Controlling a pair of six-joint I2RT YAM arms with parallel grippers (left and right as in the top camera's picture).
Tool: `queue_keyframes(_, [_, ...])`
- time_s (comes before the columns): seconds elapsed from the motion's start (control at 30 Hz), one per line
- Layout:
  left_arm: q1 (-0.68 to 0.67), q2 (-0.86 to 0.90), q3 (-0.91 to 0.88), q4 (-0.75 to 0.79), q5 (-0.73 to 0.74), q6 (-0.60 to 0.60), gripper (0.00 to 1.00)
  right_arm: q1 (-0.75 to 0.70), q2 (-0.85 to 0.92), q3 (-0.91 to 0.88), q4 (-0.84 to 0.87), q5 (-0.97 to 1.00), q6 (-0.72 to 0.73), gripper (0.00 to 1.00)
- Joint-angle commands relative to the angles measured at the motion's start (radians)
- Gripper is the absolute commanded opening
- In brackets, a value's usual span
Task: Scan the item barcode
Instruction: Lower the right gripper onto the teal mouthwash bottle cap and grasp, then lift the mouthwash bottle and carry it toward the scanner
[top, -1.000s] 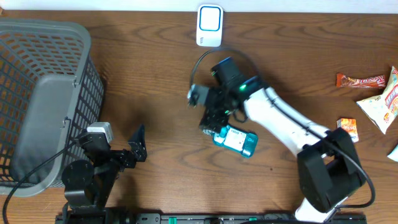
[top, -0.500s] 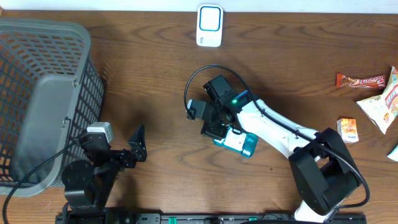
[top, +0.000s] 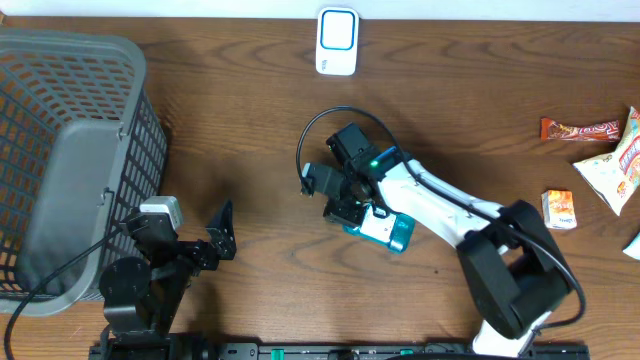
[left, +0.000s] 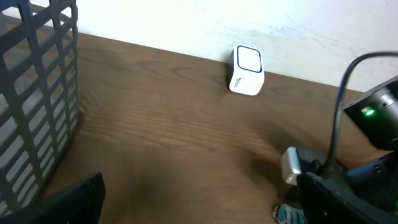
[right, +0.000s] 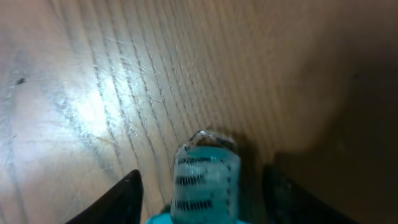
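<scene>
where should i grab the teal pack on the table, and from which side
Across its narrow width, coming straight down: the teal pack lies flat on the table with both long edges free, as the right end effector straddles it.

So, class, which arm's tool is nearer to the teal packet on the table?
Right. The right tool is down over the teal packet, straddling its end; the left tool sits far off beside the basket.

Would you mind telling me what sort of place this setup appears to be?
Probably a mock shop checkout: a white barcode scanner, a grey plastic shopping basket and packaged snacks on a brown wooden table.
</scene>
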Motion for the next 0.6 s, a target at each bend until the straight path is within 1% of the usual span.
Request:
queue_keyframes(0.0, [-0.002,-0.002,-0.001,0.001,0.009,-0.002,0.99,0.018,0.066,-0.01,0.003,-0.016,0.032,0.5])
queue_keyframes(0.17, [-0.002,-0.002,-0.001,0.001,0.009,-0.002,0.99,0.02,0.093,-0.008,0.021,-0.011,0.04,0.21])
queue_keyframes(0.2, [-0.002,-0.002,-0.001,0.001,0.009,-0.002,0.99,0.02,0.091,-0.005,0.032,-0.01,0.055,0.18])
queue_keyframes(0.4, [-0.002,-0.002,-0.001,0.001,0.009,-0.002,0.99,0.018,0.09,0.069,0.055,-0.004,0.143,0.1])
queue_keyframes(0.47, [-0.002,-0.002,-0.001,0.001,0.009,-0.002,0.99,0.017,0.088,0.098,0.048,-0.003,0.149,0.09])
queue_keyframes(0.57, [-0.002,-0.002,-0.001,0.001,0.009,-0.002,0.99,0.016,0.087,0.146,0.042,0.021,0.156,0.09])
